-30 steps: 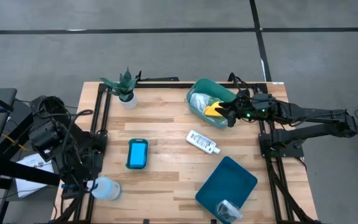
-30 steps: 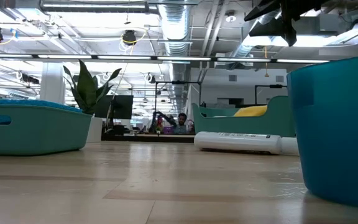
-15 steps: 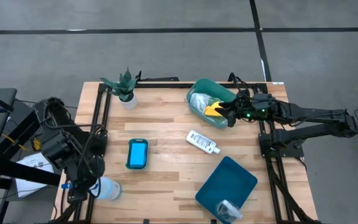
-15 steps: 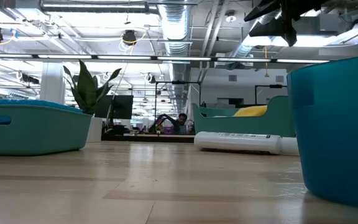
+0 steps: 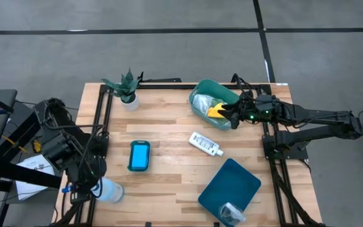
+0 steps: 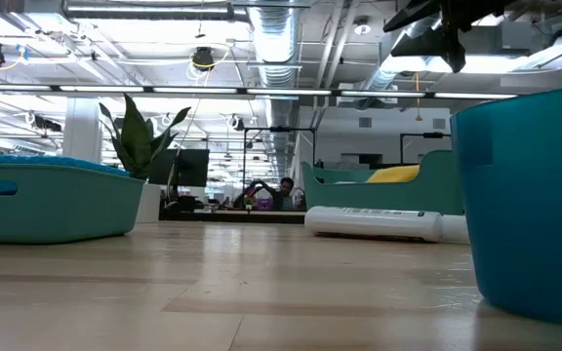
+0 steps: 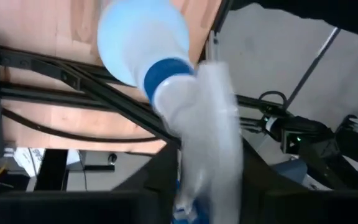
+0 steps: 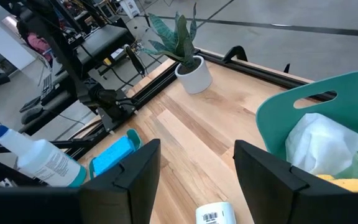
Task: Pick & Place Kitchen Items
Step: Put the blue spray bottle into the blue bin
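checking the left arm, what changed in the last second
The left arm moved down a little, closing its claw on the spray bottle, whose neck now sits between the fingers. The right claw stayed at the tub; the sponge and white bottle did not move.

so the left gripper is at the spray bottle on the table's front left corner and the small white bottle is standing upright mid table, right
Not quite. The small white bottle lies on its side, as the high view shows. The rest holds: the left gripper is at the spray bottle on the table's front left corner.
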Controlling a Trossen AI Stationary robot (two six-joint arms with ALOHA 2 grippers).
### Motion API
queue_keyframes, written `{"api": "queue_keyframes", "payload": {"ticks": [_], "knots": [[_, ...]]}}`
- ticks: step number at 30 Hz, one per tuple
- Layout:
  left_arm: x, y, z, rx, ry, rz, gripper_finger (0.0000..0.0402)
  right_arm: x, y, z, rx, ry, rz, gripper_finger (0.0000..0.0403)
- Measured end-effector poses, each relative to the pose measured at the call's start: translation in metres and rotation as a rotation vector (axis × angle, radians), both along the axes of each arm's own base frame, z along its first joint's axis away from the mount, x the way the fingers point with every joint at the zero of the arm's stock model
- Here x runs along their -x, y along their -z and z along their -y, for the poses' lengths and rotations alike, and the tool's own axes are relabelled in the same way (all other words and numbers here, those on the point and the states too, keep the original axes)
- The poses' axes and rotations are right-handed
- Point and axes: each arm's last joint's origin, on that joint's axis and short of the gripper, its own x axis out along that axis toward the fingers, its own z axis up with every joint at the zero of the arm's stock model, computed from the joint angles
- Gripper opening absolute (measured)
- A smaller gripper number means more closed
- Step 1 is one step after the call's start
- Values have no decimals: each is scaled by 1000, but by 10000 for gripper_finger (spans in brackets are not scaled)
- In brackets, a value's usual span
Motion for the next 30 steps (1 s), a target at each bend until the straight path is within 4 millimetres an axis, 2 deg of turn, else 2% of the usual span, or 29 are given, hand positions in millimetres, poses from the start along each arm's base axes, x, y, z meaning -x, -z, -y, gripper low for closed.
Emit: {"api": "queue_keyframes", "payload": {"ticks": [2,8,16,24,30], "knots": [[1,0,-1,-15,-7,2,66,0,0,0,-3,-4,1,195],[-5,-1,-2,-22,-41,65,66,0,0,0,-3,-5,0,195],[-30,-3,-9,-30,-102,275,66,0,0,0,-12,-8,3,195],[-68,0,-28,-10,-129,333,66,0,0,-2,-22,-37,4,195],[-109,6,-38,71,-127,414,66,-1,0,-5,-21,-57,3,195]]}}
